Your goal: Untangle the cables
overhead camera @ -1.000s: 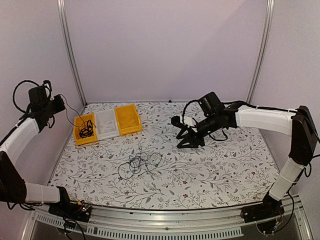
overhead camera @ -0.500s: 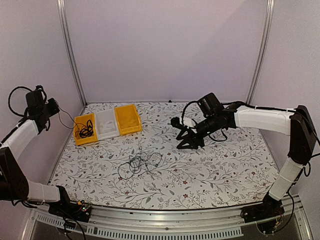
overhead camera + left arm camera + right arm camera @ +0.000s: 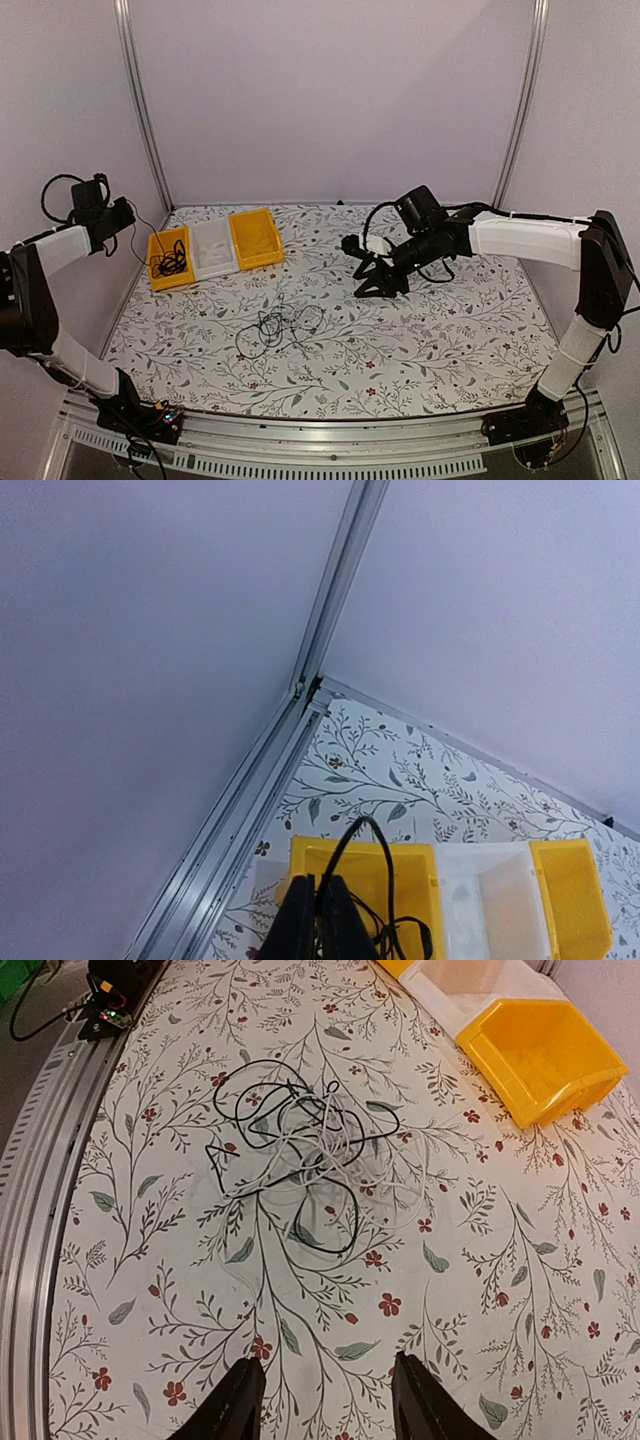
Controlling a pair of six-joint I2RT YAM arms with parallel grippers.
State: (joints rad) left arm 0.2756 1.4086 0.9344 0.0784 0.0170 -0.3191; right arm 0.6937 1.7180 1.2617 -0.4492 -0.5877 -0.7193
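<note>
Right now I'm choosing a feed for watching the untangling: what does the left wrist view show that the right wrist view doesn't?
Left wrist only: the left end effector shut on a black cable that trails into a yellow bin, plus the wall corner. Right wrist only: the open right end effector facing the tangle. Both: the white bin and the empty yellow bin.
</note>
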